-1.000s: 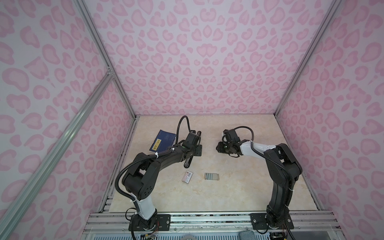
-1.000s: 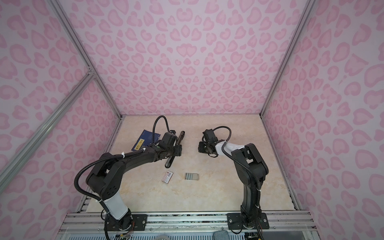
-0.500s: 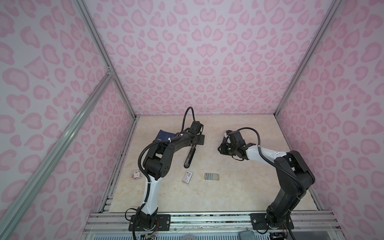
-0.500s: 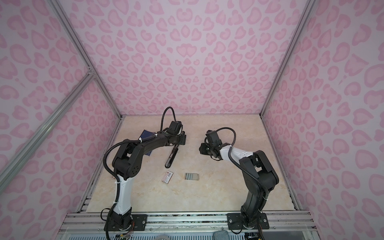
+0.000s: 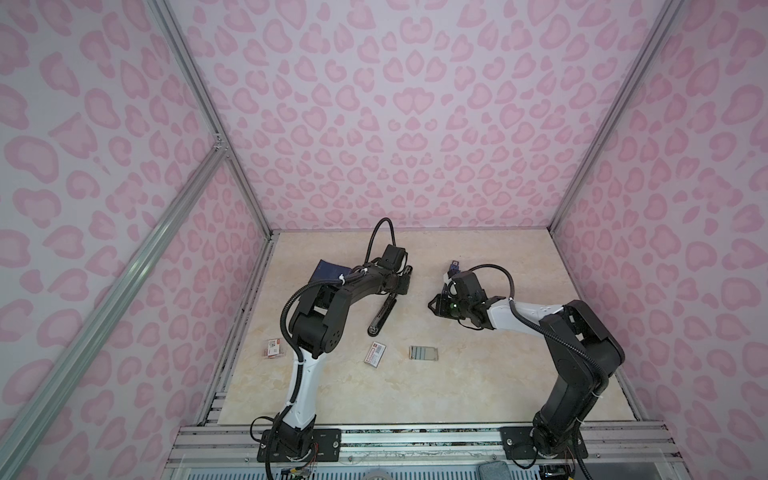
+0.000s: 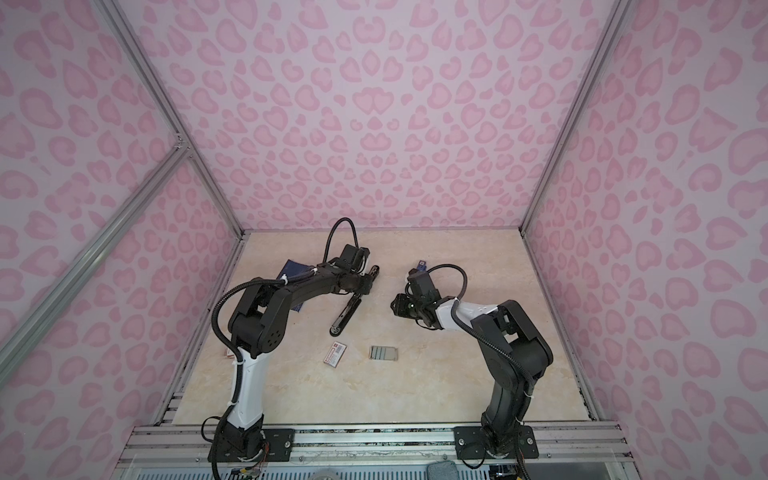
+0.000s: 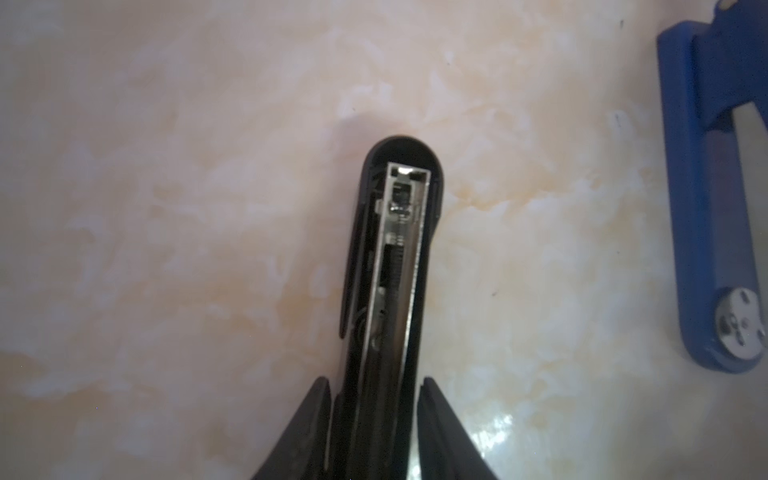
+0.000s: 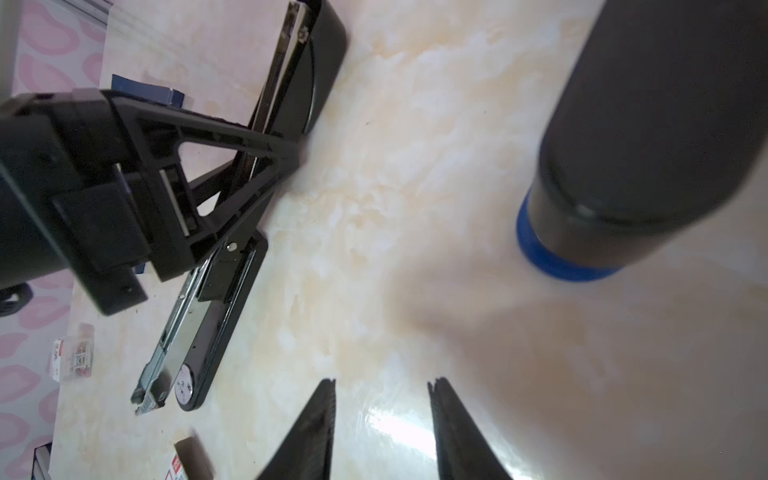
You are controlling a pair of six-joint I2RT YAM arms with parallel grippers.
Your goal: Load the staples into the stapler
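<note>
- Staples (image 5: 423,353) lie unmoved on the worktop (image 5: 457,395), near the front end of the stapler (image 5: 382,313).
- left fingers (image 7: 309,436), wider 1 second ago, are now closing on the opened stapler's lid.
- right fingers (image 8: 318,432) gape, empty.

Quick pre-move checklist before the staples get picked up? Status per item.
1. Stapler open: ok, lid swung clear of the metal rail.
2. Left claw gripping the lid: not yet, still closing around it.
3. Right claw free: ok, open and empty.
4. Staples reachable: ok, lying loose, apart from the red-and-white box.
5. Rail empty: cannot tell.
</note>
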